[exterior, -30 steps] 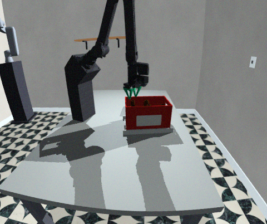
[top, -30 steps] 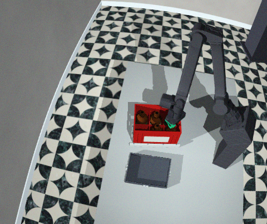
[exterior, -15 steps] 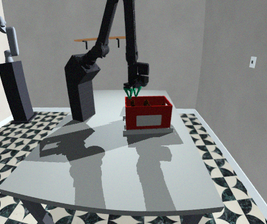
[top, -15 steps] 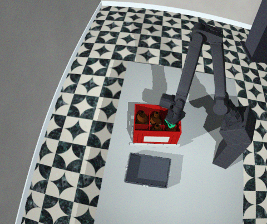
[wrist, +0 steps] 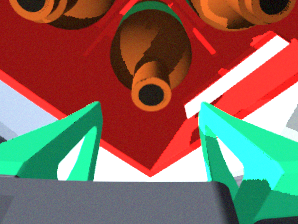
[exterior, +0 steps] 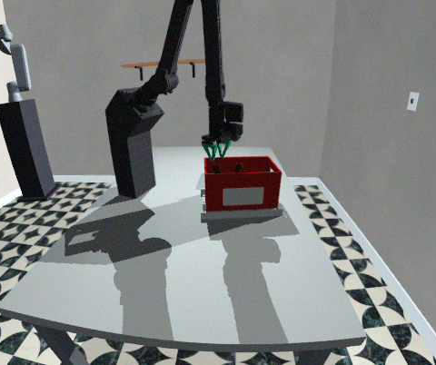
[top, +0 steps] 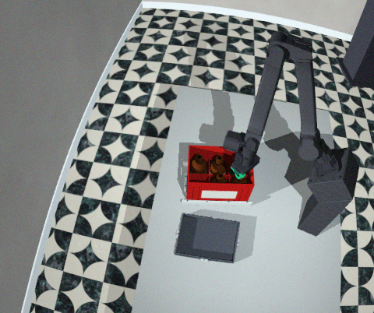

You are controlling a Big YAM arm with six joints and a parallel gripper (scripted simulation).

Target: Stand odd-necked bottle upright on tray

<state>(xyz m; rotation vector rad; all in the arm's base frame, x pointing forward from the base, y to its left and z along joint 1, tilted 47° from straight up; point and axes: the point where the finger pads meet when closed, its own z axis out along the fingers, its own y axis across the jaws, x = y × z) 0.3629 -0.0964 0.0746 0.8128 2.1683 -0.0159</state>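
Observation:
The red crate (top: pixel 245 191) (exterior: pixel 272 195) (wrist: pixel 45 65) holds brown bottles. In the top view one bottle (top: pixel 199 165) stands back left, another (top: pixel 216 167) back middle and a third (top: pixel 220 178) front middle; the front left compartment looks empty. The gripper partly hides the right compartments. My green-fingered gripper (top: pixel 238 174) (exterior: pixel 217 158) (wrist: pixel 151 104) is open and empty, pointing down over that end. In the wrist view a bottle (wrist: pixel 145 47) stands in a crate corner, its mouth just beyond the line between the fingertips. Which neck differs I cannot tell. The dark tray (top: pixel 216 237) holds nothing.
The tray lies apart from the crate, on the front side in the top view; the exterior view does not show it. The arm's dark pedestal (top: pixel 330 192) (exterior: pixel 133 154) stands beside the crate. A pale strip (exterior: pixel 242 215) runs along the crate's foot.

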